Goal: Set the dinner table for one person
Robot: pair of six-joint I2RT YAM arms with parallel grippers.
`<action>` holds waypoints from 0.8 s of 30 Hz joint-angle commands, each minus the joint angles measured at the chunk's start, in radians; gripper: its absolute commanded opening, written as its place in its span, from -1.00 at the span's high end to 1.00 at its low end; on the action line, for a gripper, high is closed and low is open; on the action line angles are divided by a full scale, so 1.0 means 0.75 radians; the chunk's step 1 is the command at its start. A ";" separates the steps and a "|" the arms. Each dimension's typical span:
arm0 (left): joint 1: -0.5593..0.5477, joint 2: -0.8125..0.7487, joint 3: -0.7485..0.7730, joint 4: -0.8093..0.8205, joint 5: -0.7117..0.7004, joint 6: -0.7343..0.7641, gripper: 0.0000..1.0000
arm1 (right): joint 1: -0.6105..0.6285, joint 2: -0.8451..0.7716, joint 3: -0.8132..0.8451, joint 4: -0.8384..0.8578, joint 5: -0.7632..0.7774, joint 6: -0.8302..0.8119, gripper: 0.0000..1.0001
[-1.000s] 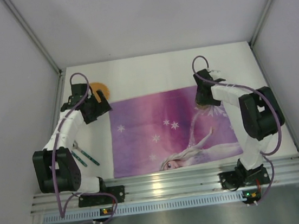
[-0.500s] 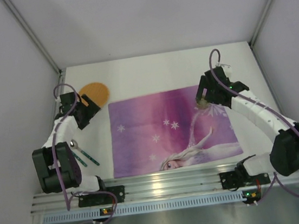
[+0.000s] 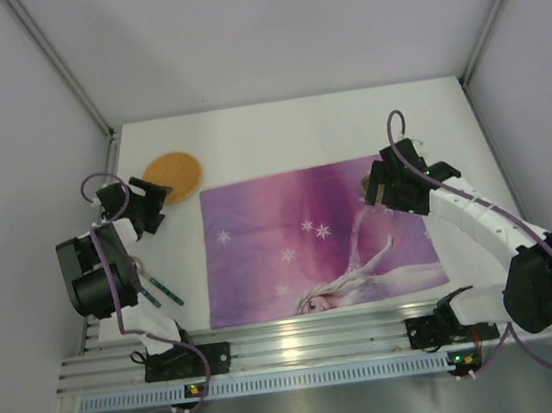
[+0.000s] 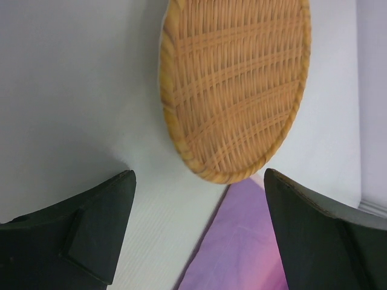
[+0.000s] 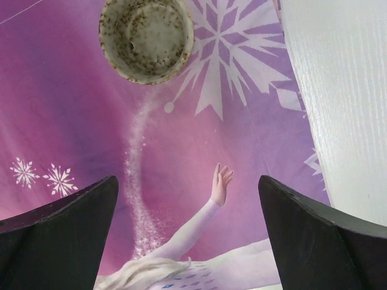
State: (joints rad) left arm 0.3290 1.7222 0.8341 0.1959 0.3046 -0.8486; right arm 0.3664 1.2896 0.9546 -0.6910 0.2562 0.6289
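The white dinner table (image 3: 287, 130) carries a purple placemat (image 3: 301, 244) printed with a cartoon girl. A round woven plate (image 3: 173, 175) lies on the table off the mat's far left corner; it also fills the top of the left wrist view (image 4: 236, 84). My left gripper (image 3: 150, 200) is open and empty just left of that plate, apart from it. A speckled cup (image 5: 146, 39) stands upright on the mat's far right part. My right gripper (image 3: 379, 190) is open and empty above the mat, with the cup just beyond its fingertips.
Cutlery with teal handles (image 3: 157, 287) lies on the table left of the mat, close to the left arm. Grey walls close in the table on the left, right and back. A metal rail (image 3: 322, 337) runs along the near edge.
My left gripper has drawn back to the left off the woven plate, which now shows whole. My right arm's elbow has swung out to the right; its gripper stays by the cup.
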 commanded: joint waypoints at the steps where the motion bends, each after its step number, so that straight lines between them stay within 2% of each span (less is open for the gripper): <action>1: 0.001 0.107 -0.008 0.172 -0.024 -0.124 -0.86 | 0.015 -0.012 -0.009 0.003 -0.008 -0.018 -0.99; 4: 0.001 0.170 -0.006 0.179 -0.075 -0.177 -0.84 | 0.011 0.003 -0.001 0.009 0.000 -0.035 -0.99; 10: -0.054 0.279 0.017 0.217 -0.204 -0.316 -0.56 | 0.011 0.046 0.016 0.013 -0.012 -0.043 -0.99; 11: -0.056 0.299 0.023 0.242 -0.187 -0.365 -0.32 | 0.011 0.060 0.028 0.013 -0.014 -0.045 -1.00; 13: -0.056 0.354 0.023 0.352 -0.137 -0.415 -0.01 | 0.011 0.064 0.042 0.013 -0.016 -0.053 -0.99; 14: -0.054 0.375 0.029 0.369 -0.124 -0.445 0.32 | 0.011 0.070 0.054 0.013 -0.012 -0.057 -0.99; 18: -0.054 0.442 0.107 0.371 -0.048 -0.435 1.00 | 0.008 0.087 0.081 0.013 -0.004 -0.078 -0.99; 24: -0.054 0.426 0.193 0.363 0.154 -0.309 1.00 | 0.008 0.103 0.138 0.013 -0.006 -0.090 -0.99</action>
State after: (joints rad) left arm 0.2939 2.0212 0.9459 0.5495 0.3367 -1.1526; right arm 0.3664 1.3651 0.9936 -0.6888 0.2436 0.5793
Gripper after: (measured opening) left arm 0.069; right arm 0.996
